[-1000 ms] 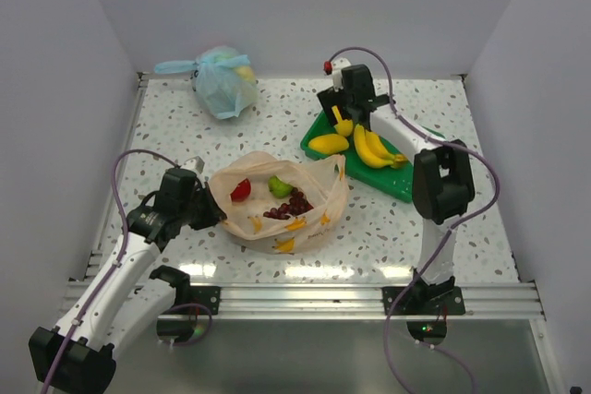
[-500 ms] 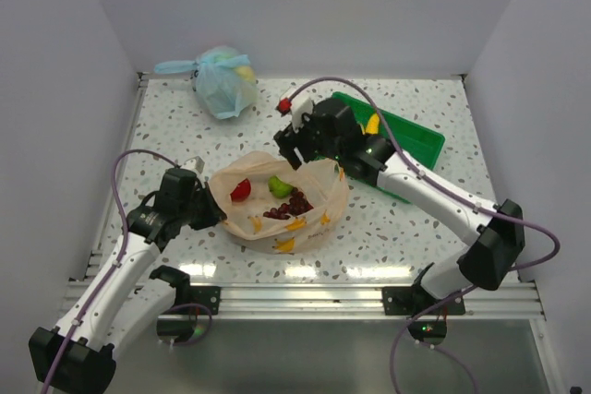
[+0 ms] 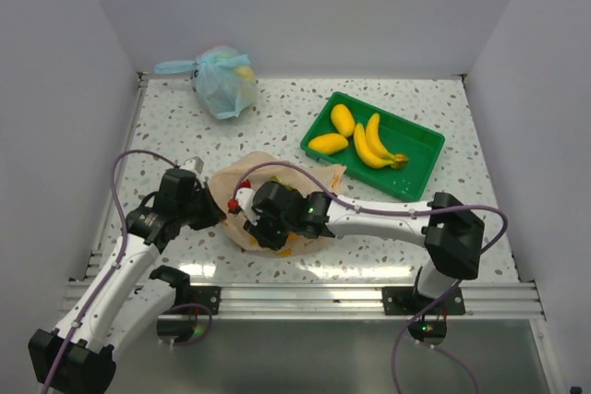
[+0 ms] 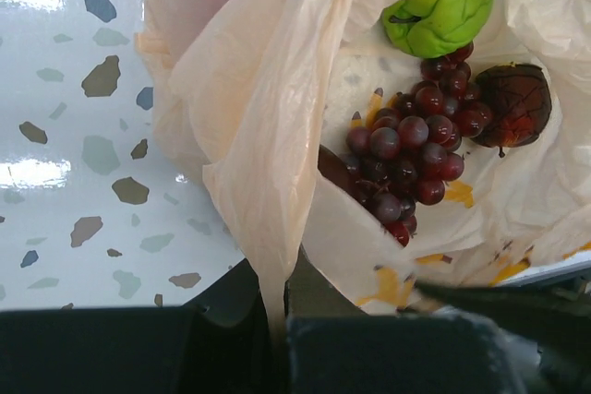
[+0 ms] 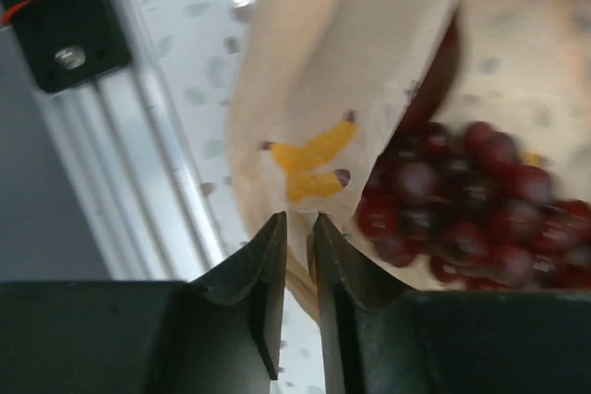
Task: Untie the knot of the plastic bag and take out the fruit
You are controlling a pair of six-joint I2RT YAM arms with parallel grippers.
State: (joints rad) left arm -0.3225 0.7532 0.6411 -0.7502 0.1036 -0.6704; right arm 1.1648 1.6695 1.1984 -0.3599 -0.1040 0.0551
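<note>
Orange plastic bag (image 3: 224, 189) | left hand (image 4: 281, 285) pinching rim | right hand (image 5: 296, 224) low at rim

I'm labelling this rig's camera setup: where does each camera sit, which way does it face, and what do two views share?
Top external: above and behind the arms, looking down at the table, plastic bag and green tray; both arms show.
Left wrist: on the left arm, facing into the bag at grapes and lime; left gripper shows, shut on the bag's film.
Right wrist: at the bag's near rim, facing the grapes; right gripper shows.
Shared: both wrist views see the grapes and bag.
</note>
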